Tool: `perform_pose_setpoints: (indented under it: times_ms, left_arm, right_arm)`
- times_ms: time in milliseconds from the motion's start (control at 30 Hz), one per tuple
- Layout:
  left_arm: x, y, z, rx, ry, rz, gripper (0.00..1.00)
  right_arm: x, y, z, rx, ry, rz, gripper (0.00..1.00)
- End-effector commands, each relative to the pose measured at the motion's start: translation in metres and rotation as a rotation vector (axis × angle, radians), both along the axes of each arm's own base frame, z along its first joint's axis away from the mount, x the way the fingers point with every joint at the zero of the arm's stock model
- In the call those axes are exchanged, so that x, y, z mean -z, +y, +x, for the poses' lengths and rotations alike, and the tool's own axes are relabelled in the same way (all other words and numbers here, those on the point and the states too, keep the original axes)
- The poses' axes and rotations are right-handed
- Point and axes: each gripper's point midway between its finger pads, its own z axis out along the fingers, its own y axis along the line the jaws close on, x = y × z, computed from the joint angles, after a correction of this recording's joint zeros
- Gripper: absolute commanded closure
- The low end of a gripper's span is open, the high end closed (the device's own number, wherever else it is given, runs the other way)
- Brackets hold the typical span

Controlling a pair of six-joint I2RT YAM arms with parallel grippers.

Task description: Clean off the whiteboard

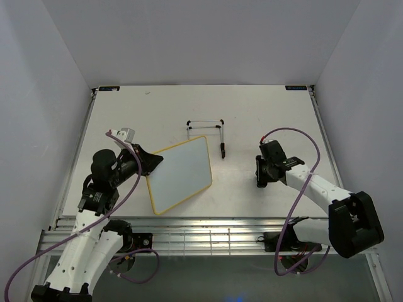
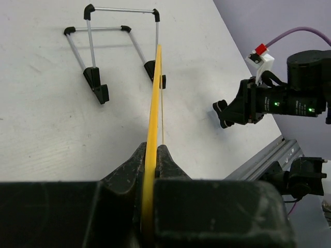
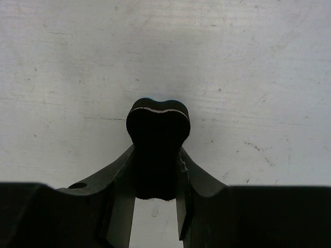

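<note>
The whiteboard, white with a yellow frame, is held tilted above the table, and no marks show on its face. My left gripper is shut on the board's left edge. In the left wrist view the yellow frame runs edge-on out from between the fingers. My right gripper is shut on the eraser, a dark bone-shaped block, low over the table to the right of the board. It also shows in the left wrist view.
The silver metal-rod easel stand lies on the table just behind the board, also in the left wrist view. The table's metal rail runs along the near edge. White walls enclose the sides and back.
</note>
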Motion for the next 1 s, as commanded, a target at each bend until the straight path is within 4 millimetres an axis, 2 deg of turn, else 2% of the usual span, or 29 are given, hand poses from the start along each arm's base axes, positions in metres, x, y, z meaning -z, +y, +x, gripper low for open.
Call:
perform_pose_setpoints:
  times_ms: [0,167,300,400,500,600,700,867,933,967]
  left_arm:
    - [-0.026,-0.008,-0.007,0.078,-0.143,-0.011,1.00]
    - [-0.036,-0.019,-0.020,0.173,-0.194,-0.042,1.00]
    - [-0.039,-0.026,-0.026,0.232,-0.207,-0.059,1.00]
    - [-0.037,-0.025,-0.022,0.221,-0.196,-0.057,1.00]
    - [-0.032,-0.026,-0.020,0.221,-0.175,-0.054,1.00]
    - [-0.032,-0.026,-0.020,0.223,-0.173,-0.053,1.00]
    - [-0.030,-0.024,-0.019,0.205,-0.170,-0.045,1.00]
    - [-0.029,-0.023,-0.019,0.205,-0.166,-0.039,1.00]
    - [-0.030,-0.024,-0.019,0.211,-0.169,-0.039,1.00]
    - [-0.031,-0.024,-0.020,0.213,-0.172,-0.040,1.00]
  right_arm:
    - [-0.007,0.002,0.011,-0.002,-0.023,-0.007,0.73]
    - [0.000,0.002,0.008,-0.003,-0.002,-0.005,0.67]
    - [0.001,0.001,0.005,-0.002,0.000,-0.003,0.57]
    - [0.002,0.001,0.002,-0.006,0.003,0.003,0.55]
    - [0.001,0.002,-0.001,-0.012,0.000,0.015,0.48]
    - [0.000,0.003,-0.002,-0.018,-0.003,0.024,0.45]
    - [-0.003,0.004,-0.001,-0.022,-0.015,0.035,0.34]
    - [-0.017,0.009,0.002,-0.035,-0.047,0.066,0.30]
    - [-0.025,0.010,0.001,-0.038,-0.069,0.078,0.19]
    - [-0.030,0.009,0.002,-0.040,-0.081,0.080,0.05]
